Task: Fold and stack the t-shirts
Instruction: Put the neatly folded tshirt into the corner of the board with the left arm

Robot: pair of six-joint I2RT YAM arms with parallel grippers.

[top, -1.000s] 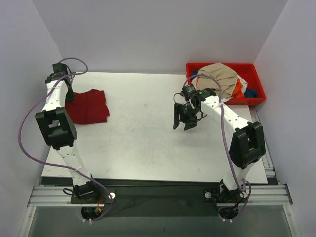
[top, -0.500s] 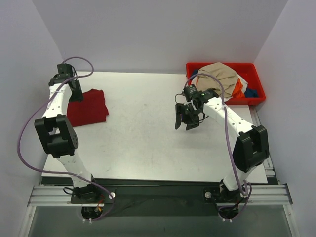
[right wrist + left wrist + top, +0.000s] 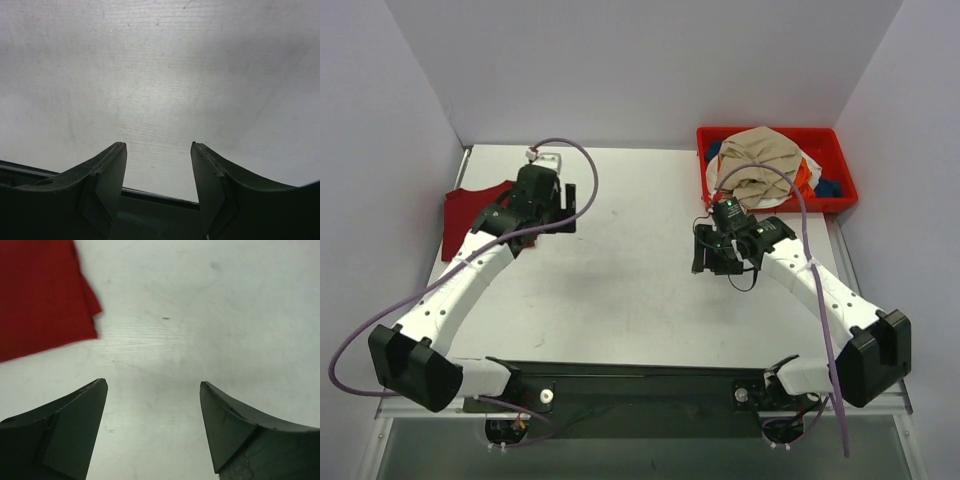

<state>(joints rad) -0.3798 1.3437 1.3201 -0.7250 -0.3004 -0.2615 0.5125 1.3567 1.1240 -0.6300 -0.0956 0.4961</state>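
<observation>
Left arm (image 3: 470, 275) partly hides red t-shirt (image 3: 460, 215) (far left).

The white table (image 3: 620, 290) bears a dark red t-shirt (image 3: 460, 215) far left and a red bin (image 3: 825, 206) far right.

The red shirt (image 3: 460, 215) is soft cloth, dull and smooth. The tan shirt (image 3: 760, 160) is soft cloth too, all crumpled. The bin (image 3: 840, 150) is smooth red plastic. The table (image 3: 620, 280) is white and dull, with thin lines and small marks. The left gripper (image 3: 152, 387) and right gripper (image 3: 159, 147) have dark, dull fingers (image 3: 75, 430) like hard plastic, lightly scratched. The left arm (image 3: 460, 290) and right arm (image 3: 810, 285) look like smooth white plastic.
</observation>
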